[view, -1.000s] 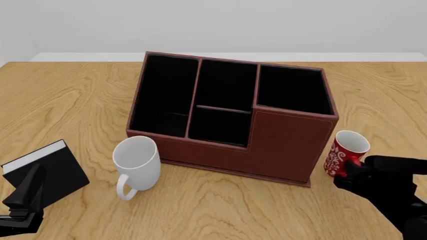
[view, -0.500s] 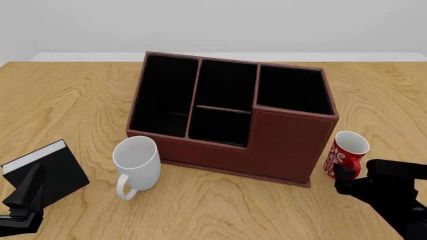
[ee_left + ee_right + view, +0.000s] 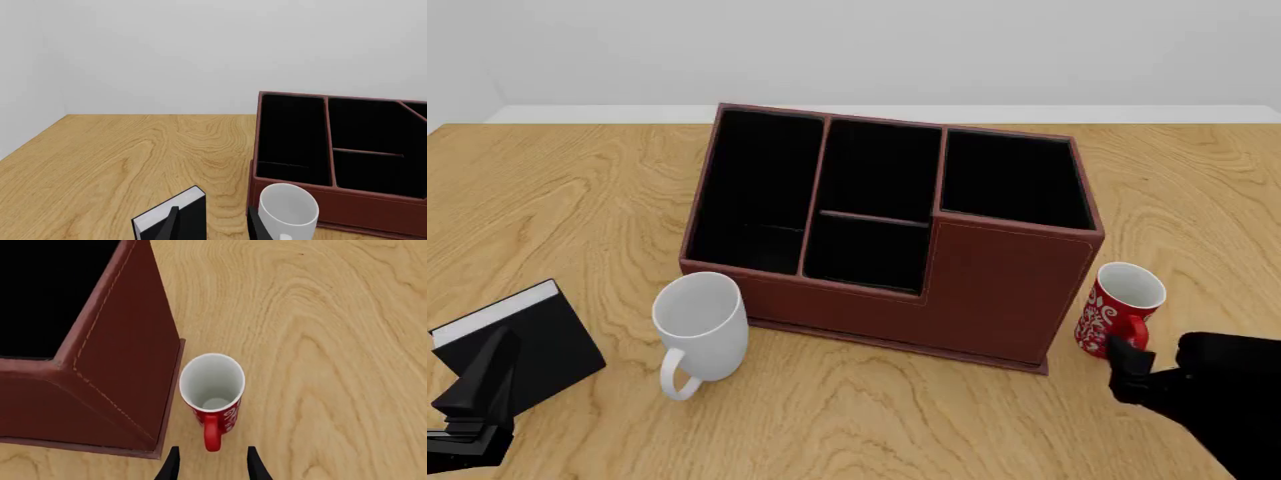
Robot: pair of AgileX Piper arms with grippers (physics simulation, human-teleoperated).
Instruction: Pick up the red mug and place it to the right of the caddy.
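Right gripper (image 3: 209,465): fingers parted, nothing between them; the two dark fingertips sit to either side of the mug handle's line but short of it, not touching. In the front view the right gripper (image 3: 1132,372) lies low at the near right of the table, just in front of the red mug (image 3: 1120,310).

Red mug (image 3: 212,390): upright on the wooden table (image 3: 587,200), white interior open upward, red handle (image 3: 211,432) turned toward the right gripper. It stands just beside the right end wall of the caddy (image 3: 888,240), close to the caddy's base lip; whether it touches the lip cannot be told.

Caddy: reddish-brown box, four black-lined compartments, stepped front, centred on the table.

Left gripper (image 3: 212,225): fingers apart, empty, at the near left of the table. Its fingertips frame the corner of a black book-like box with a white edge (image 3: 170,220); the same box (image 3: 521,340) stands on edge at the near left in the front view.

White mug (image 3: 701,325): upright, handle toward the near side, just in front of the caddy's left front corner, between the black box and the caddy.
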